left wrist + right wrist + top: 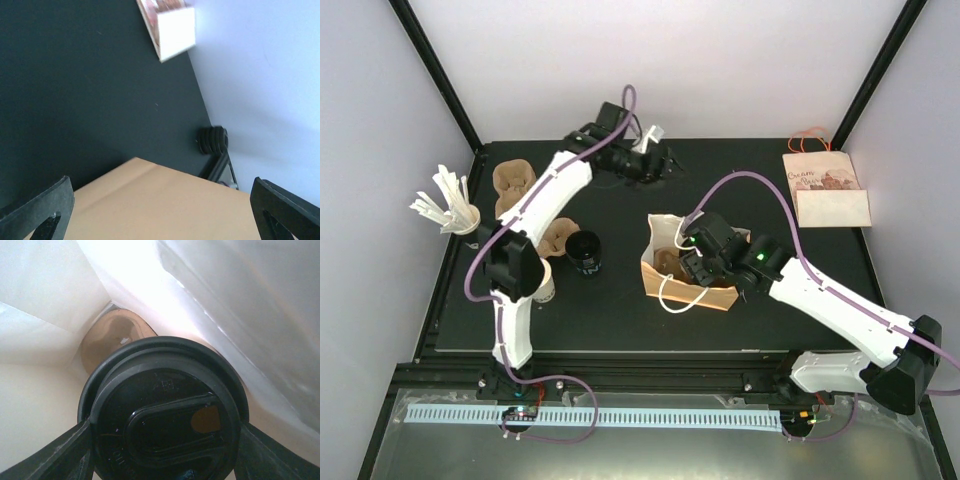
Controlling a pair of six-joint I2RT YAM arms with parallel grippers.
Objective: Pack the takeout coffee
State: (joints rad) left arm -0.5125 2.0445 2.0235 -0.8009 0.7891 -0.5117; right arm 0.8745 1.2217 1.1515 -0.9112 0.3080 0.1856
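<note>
A tan paper bag point(665, 285) with a white inside stands open at mid-table. My right gripper point(688, 258) reaches down into it, shut on a coffee cup with a black lid point(165, 410); its fingers point(60, 450) press both sides of the lid. Brown pulp point(112, 337) shows at the bag's bottom beyond the cup. A second black cup point(585, 253) stands on the mat left of the bag. My left gripper point(655, 162) hovers behind the bag, open, with a tan paper surface point(165, 200) below its jaws and nothing between them.
Brown pulp carriers point(515, 185) point(560, 235) lie at the left under the left arm. A cup of white stirrers point(450, 208) stands at the far left edge. A flat printed bag point(825, 190) lies at the back right. A white cup point(546, 286) sits beside the left arm.
</note>
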